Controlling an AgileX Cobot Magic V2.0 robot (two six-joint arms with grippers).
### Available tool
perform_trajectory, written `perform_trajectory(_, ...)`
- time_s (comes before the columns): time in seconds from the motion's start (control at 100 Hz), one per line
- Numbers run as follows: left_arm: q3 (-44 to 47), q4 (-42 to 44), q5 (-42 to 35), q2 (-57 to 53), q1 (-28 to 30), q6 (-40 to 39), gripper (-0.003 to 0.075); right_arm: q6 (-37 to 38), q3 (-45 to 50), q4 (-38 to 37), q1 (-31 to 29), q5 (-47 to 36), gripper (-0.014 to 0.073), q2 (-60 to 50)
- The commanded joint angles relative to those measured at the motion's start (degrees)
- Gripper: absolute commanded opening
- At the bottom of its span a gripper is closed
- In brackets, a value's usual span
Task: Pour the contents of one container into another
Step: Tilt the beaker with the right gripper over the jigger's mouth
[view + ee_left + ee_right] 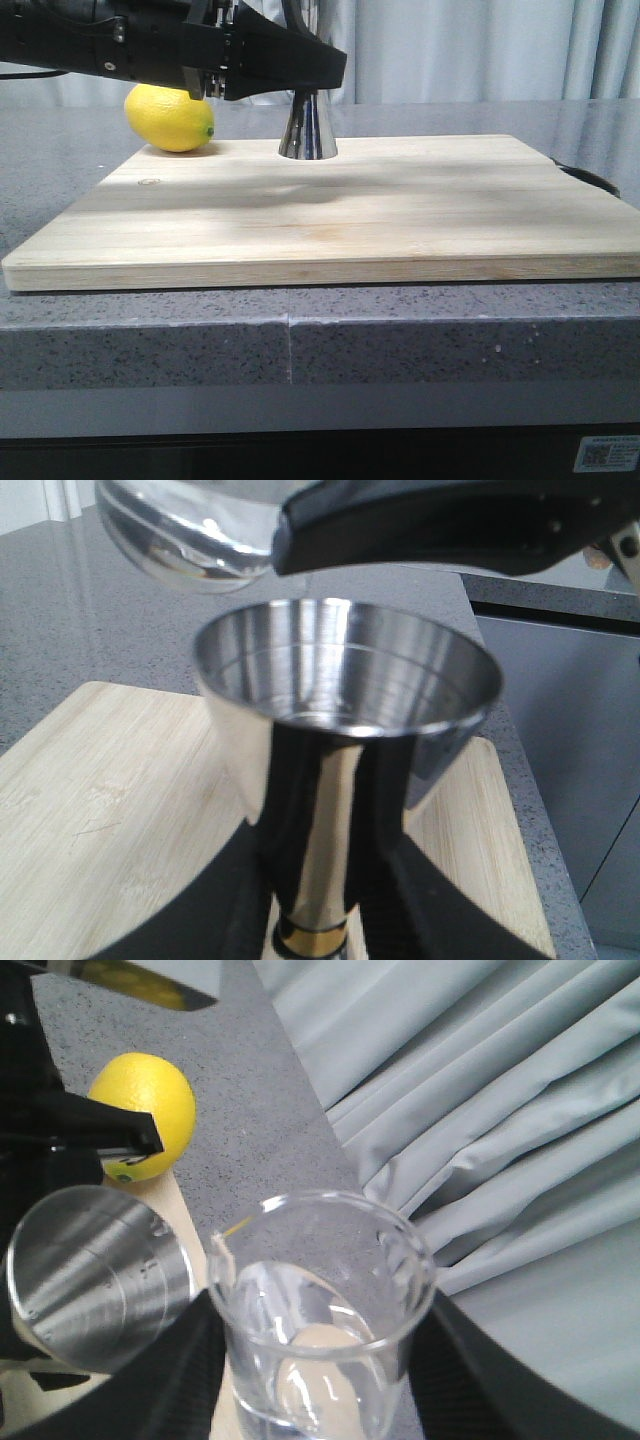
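The steel jigger (345,710) is held in the air above the wooden board (330,215), open cup up, gold band low at its waist. My left gripper (315,885) is shut on its narrow stem. In the front view its lower cone (307,135) shows under the black arm. The clear glass beaker (320,1305) sits between the fingers of my right gripper (320,1370), which is shut on it. Its pouring lip points toward the jigger (95,1275). From the left wrist, the beaker (190,535) hangs tilted just above and beside the jigger's rim.
A yellow lemon (170,118) lies on the board's far left corner. Grey curtains (480,50) hang behind. A dark object (592,178) lies past the board's right edge.
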Motion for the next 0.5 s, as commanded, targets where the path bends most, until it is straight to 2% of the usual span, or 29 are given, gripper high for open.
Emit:
perform_trajectory(0.0,-1.60,-3.94,5.96,-2.96,-0.57,-0.41,0.0166,-0.39,-2.61,-0.93,-0.04,-3.20,0.0258,-2.25)
perform_trajectory(0.49,-1.60,-3.94,5.87,-2.96,-0.57,-0.41,0.0166,-0.39,-3.07,-3.00,-0.04,-3.20,0.0258,-2.25)
